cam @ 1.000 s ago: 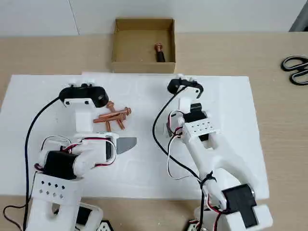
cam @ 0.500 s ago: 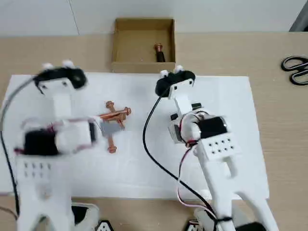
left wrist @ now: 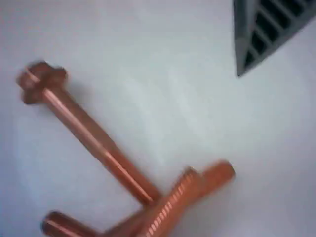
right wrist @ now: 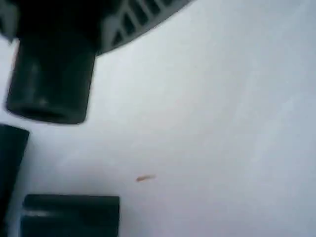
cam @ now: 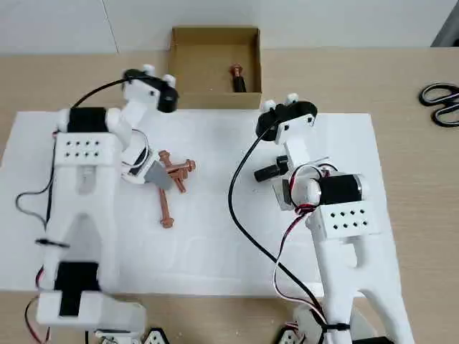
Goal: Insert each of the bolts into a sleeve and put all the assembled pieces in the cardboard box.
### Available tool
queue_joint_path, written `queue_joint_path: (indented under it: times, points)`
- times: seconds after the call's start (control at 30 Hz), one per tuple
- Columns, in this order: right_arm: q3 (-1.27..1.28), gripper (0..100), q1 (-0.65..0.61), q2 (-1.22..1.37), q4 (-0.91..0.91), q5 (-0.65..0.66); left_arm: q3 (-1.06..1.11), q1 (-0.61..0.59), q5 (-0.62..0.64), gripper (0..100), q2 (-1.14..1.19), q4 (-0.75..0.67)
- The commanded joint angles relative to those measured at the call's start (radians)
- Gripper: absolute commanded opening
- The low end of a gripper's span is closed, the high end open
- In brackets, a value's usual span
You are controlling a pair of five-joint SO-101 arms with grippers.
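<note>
The left jaws hang low over a heap of bolts [cam: 176, 169] on the left half of the white sheet [cam: 215, 244]. One grey jaw shows beside a bolt [left wrist: 89, 133] in the left wrist view, and I cannot tell whether they are parted or closed. The right jaws sit right of centre with a black sleeve [cam: 268, 173] hard against them. In the right wrist view it lies tucked under one jaw, but I cannot tell whether it is clamped. Two more sleeves lie near it there.

One lone bolt [cam: 166, 206] trails out of the heap toward the near side. The box [cam: 208, 100] stands on the surface at the sheet's far edge with one assembled piece [cam: 237, 79] inside.

The bolts look like small, stiff, light metal. Their round, smooth shanks would likely roll or slip under a loose pinch. I would take one across the shank just under the head, leaving the threaded end free. The crossed bolts would probably drag each other, so the lone one seems the easier pick. The sleeve looks rigid and short, and is best held across its outer wall at mid-length with the bore unblocked
</note>
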Motion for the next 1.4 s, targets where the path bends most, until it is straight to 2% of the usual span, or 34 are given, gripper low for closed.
queue_joint_path:
  times: [0.0,0.1,0.33,0.63,0.93,1.37]
  points:
    - [-0.052,0.4,0.007,-0.044,0.007,0.009,-0.085,0.006,-0.121,32,0.066,-0.069]
    - [-0.052,0.4,0.007,-0.044,0.007,0.008,-0.147,0.015,-0.169,26,0.141,-0.1]
    - [-0.052,0.4,0.005,-0.042,0.007,0.008,-0.314,0.077,-0.173,13,0.307,-0.106]
    - [-0.052,0.4,0.004,-0.039,0.007,0.006,-0.444,0.14,-0.192,13,0.471,-0.06]
    - [-0.052,0.4,0.004,-0.039,0.007,0.006,-0.483,0.147,-0.203,13,0.58,-0.054]
    - [-0.052,0.4,0.004,-0.038,0.007,0.005,-0.498,0.212,-0.201,13,0.608,0.003]
